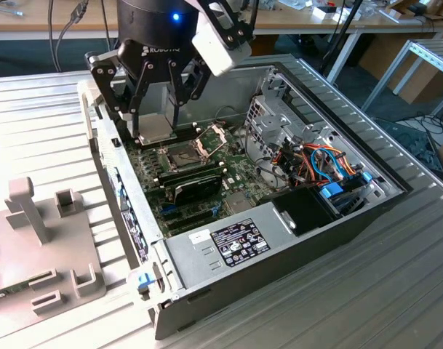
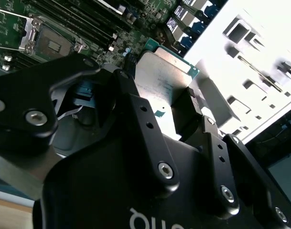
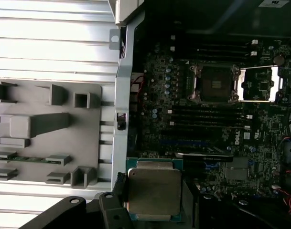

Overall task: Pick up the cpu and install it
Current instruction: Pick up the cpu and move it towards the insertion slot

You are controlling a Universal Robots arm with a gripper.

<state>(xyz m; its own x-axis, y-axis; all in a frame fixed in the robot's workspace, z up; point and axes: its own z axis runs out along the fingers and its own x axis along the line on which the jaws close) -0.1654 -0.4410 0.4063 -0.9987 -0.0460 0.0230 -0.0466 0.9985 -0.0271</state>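
Note:
The cpu (image 1: pixel 156 131) is a flat square chip with a dull silver top, and my gripper (image 1: pixel 158 135) is shut on it. It hangs above the motherboard's (image 1: pixel 206 193) far end, just to the exterior view's left of the open socket (image 1: pixel 182 154). The socket's hinged metal frame (image 1: pixel 211 137) stands raised. In the first wrist view the cpu (image 3: pixel 154 191) sits between the black fingers, apart from the bare socket (image 3: pixel 214 84) and its flipped-open frame (image 3: pixel 260 85). In the second wrist view the cpu (image 2: pixel 160 76) is clamped between the fingers (image 2: pixel 132 98), with the socket (image 2: pixel 48 44) beyond.
The open computer case (image 1: pixel 396 190) holds a power supply (image 1: pixel 236 243), a drive cage with coloured cables (image 1: pixel 316 163) and a black memory module (image 1: pixel 196 178). A grey holder fixture (image 1: pixel 39 247) lies on the slatted table at the exterior view's left, beside the case wall (image 1: pixel 116 182).

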